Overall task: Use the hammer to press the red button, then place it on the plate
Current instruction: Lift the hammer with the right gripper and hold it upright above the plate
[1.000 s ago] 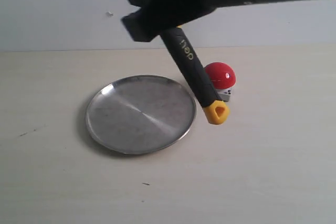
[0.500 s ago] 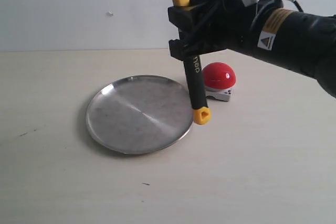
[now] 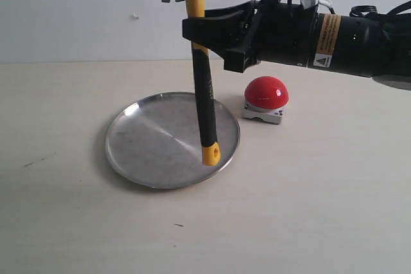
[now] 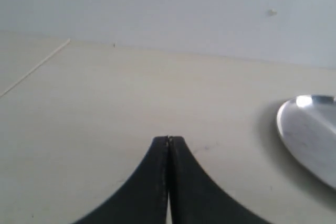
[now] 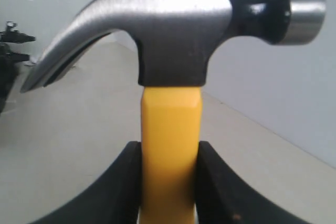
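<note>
Although the hammer [image 3: 207,104] is clamped by its yellow neck in the right tool [image 3: 200,35], it has not yet been laid on the plate [image 3: 138,152]. It is held nearly upright, head uppermost, with the yellow handle end low over the plate's right-hand part; whether it touches cannot be told. Whether the red button [image 3: 267,92] has been pressed cannot be told either. It is seen apart from the hammer, on the bench [image 3: 321,197] just beside the plate's right rim. The laying-down is judged to be what is left. The left tool [image 4: 168,145] is seen pressed together on nothing, well away from the plate.
</note>
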You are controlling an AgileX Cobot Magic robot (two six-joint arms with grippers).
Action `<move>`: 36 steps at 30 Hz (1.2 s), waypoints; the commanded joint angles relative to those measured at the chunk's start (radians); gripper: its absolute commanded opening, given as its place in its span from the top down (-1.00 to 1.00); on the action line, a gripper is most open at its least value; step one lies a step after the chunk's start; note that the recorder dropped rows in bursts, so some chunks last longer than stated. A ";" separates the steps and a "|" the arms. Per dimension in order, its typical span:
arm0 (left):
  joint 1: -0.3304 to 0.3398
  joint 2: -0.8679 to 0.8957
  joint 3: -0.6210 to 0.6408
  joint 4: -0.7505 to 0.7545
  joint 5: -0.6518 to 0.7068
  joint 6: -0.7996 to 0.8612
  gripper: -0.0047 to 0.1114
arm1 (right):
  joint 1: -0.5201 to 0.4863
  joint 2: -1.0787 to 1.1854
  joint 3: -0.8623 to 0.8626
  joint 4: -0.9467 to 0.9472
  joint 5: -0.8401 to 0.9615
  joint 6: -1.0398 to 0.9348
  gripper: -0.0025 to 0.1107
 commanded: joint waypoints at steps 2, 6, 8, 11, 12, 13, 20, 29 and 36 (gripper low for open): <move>-0.006 -0.006 0.000 0.000 -0.205 0.003 0.92 | -0.003 -0.008 -0.022 0.026 -0.142 0.031 0.96; -0.006 -0.006 0.000 0.000 -0.227 0.000 0.92 | -0.003 -0.008 -0.022 0.044 -0.135 0.029 0.96; -0.006 -0.006 0.000 -0.006 -0.284 0.000 0.92 | -0.003 -0.008 -0.022 0.044 -0.135 0.029 0.96; -0.006 -0.006 0.000 -0.017 -0.461 -0.117 0.92 | -0.003 -0.008 -0.022 0.044 -0.135 0.031 0.96; -0.006 -0.006 0.000 -0.017 -0.507 -0.151 0.92 | -0.003 -0.008 -0.022 0.044 -0.135 0.031 0.96; -0.006 -0.006 0.000 -0.017 -0.563 -0.173 0.92 | -0.003 -0.008 -0.022 0.044 -0.135 0.031 0.96; -0.006 -0.006 0.000 0.069 -0.875 -0.204 0.92 | -0.003 -0.008 -0.022 0.063 -0.135 0.056 0.96; -0.004 0.389 -0.261 0.068 -0.795 -0.145 0.92 | -0.003 -0.008 -0.022 0.071 -0.133 0.088 0.96; -0.006 0.906 -0.448 0.189 -0.649 -0.193 0.92 | -0.003 -0.008 -0.026 0.071 -0.116 0.121 0.96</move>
